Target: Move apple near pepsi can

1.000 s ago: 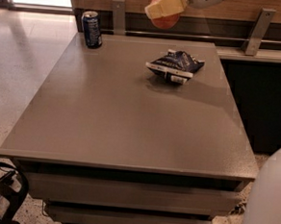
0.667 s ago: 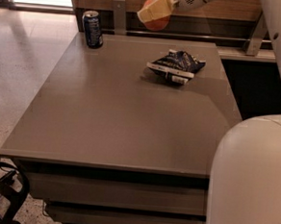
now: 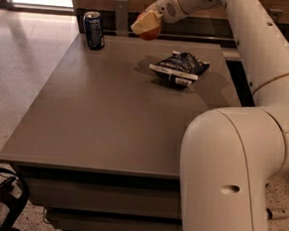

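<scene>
The pepsi can [image 3: 94,30] is dark blue with a silver top and stands upright at the table's far left corner. My gripper [image 3: 147,25] hangs above the far middle of the table, to the right of the can, and is shut on the apple [image 3: 149,34]. Only the apple's red-orange underside shows below the pale fingers [image 3: 145,22]. The apple is held clear above the tabletop, with a shadow under it.
A flat dark blue snack bag [image 3: 179,68] lies on the grey table [image 3: 120,111] to the right of the gripper. My white arm [image 3: 241,144] fills the right side of the view. A wooden wall with metal brackets [image 3: 121,14] stands behind the table.
The gripper with the apple has moved left and lower, toward the can. The arm has swung further into view on the right.
</scene>
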Robot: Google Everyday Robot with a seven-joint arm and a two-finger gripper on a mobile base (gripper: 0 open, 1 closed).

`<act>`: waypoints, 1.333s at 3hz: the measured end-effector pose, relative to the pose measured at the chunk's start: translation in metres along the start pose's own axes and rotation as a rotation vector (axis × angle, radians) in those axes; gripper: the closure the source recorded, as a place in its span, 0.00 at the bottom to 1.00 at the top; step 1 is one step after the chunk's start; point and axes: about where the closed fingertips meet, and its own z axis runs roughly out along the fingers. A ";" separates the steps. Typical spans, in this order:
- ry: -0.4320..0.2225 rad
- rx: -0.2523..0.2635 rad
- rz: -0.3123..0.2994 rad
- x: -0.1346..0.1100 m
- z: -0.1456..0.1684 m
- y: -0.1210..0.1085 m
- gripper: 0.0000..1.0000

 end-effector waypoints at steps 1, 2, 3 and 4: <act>0.011 0.006 0.011 0.009 0.028 -0.008 1.00; -0.020 -0.003 0.041 0.015 0.054 -0.010 1.00; -0.070 -0.023 0.075 0.017 0.083 -0.009 1.00; -0.073 -0.034 0.085 0.019 0.102 -0.006 1.00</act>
